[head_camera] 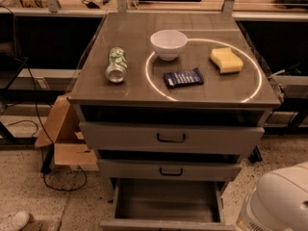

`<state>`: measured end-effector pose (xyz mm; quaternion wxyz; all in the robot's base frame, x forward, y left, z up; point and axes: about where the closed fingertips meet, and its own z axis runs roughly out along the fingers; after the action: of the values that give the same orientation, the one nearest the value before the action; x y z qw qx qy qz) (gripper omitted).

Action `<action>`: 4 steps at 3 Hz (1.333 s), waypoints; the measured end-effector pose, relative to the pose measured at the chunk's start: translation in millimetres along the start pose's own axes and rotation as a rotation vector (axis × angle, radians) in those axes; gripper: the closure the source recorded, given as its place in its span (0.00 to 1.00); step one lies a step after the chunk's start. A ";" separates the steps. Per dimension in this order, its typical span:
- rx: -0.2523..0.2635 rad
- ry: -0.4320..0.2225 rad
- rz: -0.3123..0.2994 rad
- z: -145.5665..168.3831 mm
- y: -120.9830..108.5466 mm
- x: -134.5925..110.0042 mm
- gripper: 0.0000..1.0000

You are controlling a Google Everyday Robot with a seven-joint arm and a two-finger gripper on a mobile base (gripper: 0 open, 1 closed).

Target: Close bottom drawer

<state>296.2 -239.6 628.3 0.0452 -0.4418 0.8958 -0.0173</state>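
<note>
The bottom drawer (166, 208) of the grey cabinet stands pulled out, a shallow box with a plain grey empty inside; its flat front runs along the lower edge of the view. Above it are the shut middle drawer (168, 170) and top drawer (171, 137), each with a dark loop handle. Only a white rounded part of my arm (276, 201) shows at the bottom right, beside the open drawer. The gripper itself is out of view.
On the cabinet top lie a green can on its side (115, 64), a white bowl (168, 44), a dark blue snack packet (183, 77) and a yellow sponge (225, 60). A cardboard box (65, 134) and cables sit on the floor at left. A shoe (12, 220) shows at bottom left.
</note>
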 end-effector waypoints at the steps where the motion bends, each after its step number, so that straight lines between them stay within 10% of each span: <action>1: 0.004 -0.004 -0.001 -2.2 -1.9 -1.9 1.00; 4: -0.171 0.025 0.117 99.2 75.7 24.2 1.00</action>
<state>231.3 -211.8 522.6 -0.0029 -0.3906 0.9188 0.0563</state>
